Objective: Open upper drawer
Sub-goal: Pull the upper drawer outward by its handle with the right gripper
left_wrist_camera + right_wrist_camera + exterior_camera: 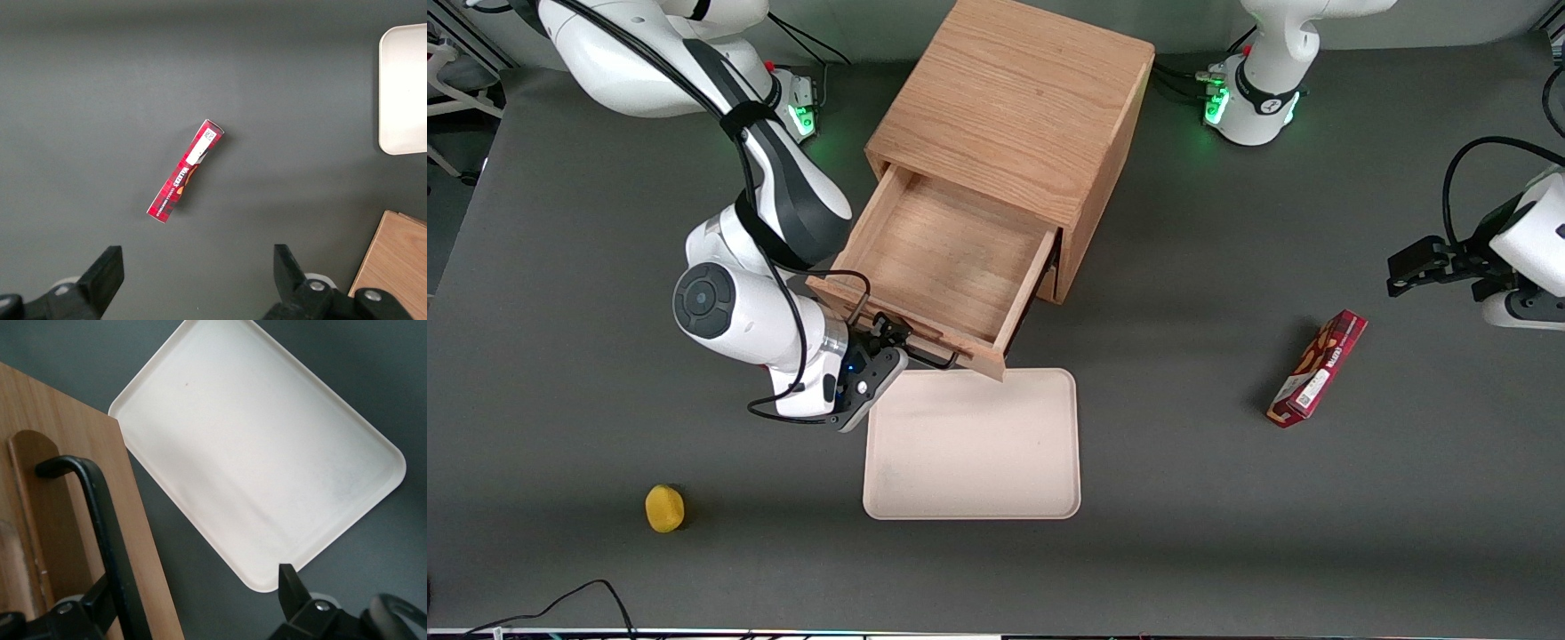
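Note:
The upper drawer (pixel 943 258) of the oak cabinet (pixel 1014 98) stands pulled far out, and its inside is empty. Its long black wire handle (pixel 929 358) runs along the front panel, nearest the front camera. My right gripper (pixel 889 342) is at the handle's end toward the working arm. In the right wrist view the gripper (pixel 197 608) is open wide. The handle (pixel 100 513) passes just inside one finger (pixel 93 608), over the drawer front (pixel 67 487), and the other finger stands apart over the table. The lower drawer is hidden under the open one.
A cream tray (pixel 974 444) lies on the table just in front of the open drawer, and it also shows in the right wrist view (pixel 253 453). A red snack box (pixel 1318 367) lies toward the parked arm's end. A small yellow object (pixel 664 508) lies nearer the front camera.

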You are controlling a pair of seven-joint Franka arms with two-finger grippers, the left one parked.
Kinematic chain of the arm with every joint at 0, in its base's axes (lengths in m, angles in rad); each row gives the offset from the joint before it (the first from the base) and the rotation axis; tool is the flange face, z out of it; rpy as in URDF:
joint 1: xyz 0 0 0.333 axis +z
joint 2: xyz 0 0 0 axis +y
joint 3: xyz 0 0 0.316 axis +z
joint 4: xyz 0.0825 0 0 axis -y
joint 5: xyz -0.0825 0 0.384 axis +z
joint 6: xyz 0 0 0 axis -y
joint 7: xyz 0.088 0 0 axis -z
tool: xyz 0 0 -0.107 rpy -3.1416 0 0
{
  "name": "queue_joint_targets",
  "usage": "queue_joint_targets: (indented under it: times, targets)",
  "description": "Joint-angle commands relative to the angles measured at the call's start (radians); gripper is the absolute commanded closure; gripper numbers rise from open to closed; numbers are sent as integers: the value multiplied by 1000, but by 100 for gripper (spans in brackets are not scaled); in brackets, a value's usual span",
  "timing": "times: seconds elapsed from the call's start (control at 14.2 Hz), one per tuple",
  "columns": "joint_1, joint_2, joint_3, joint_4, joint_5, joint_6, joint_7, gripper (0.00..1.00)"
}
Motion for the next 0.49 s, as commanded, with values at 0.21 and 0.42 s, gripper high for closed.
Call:
queue_joint_targets:
  times: [0.21, 0.42]
  targets:
    - [-11, 59, -5, 94, -39, -9, -30, 0]
    - [-16, 76, -7, 130, -44, -43, -46, 0]
